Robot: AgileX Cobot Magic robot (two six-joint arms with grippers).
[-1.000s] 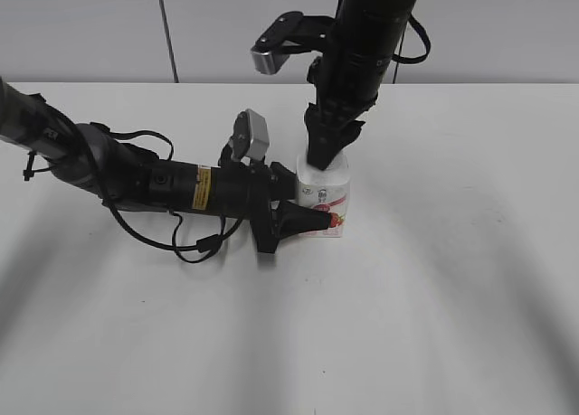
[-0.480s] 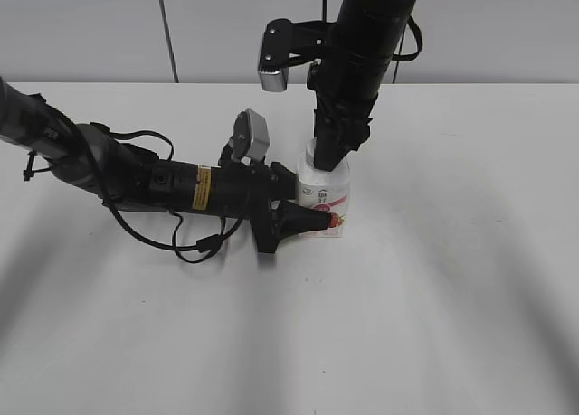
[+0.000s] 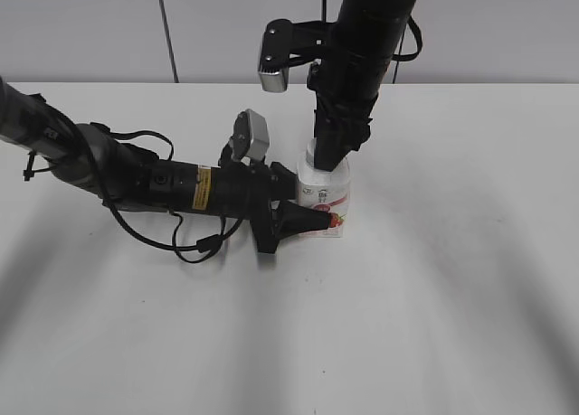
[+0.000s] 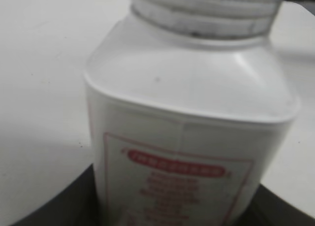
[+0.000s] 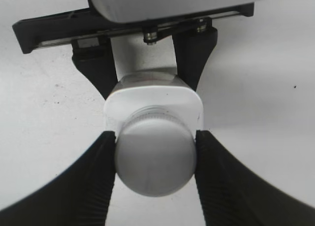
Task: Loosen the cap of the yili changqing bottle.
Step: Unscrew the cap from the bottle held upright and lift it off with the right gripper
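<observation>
The right gripper (image 5: 155, 140) descends from above and is closed on the cap (image 5: 155, 159), a ribbed black finger (image 5: 101, 174) pressed against each side of its rim. Compared with a second ago, this gripper and its wrist camera have turned about the vertical while the bottle (image 3: 324, 192) stands where it did; over the last half second nothing further has shifted. In my judgement one twisting stroke is complete, so the cap is probably partly loosened, though no gap at the neck can be confirmed. The left gripper (image 3: 312, 218) lies low along the bench (image 3: 470, 288) and clamps the bottle's lower body, its dark jaws visible at both bottom corners of the left wrist view. The bottle stands upright near the middle of the bench, somewhat toward the far edge. The cap is a smooth white disc with fine ribbing round its rim. The bottle is squarish matt white plastic with sloped shoulders, a threaded neck, and a red-bordered label bearing blurred print. The bench surface is plain white.
</observation>
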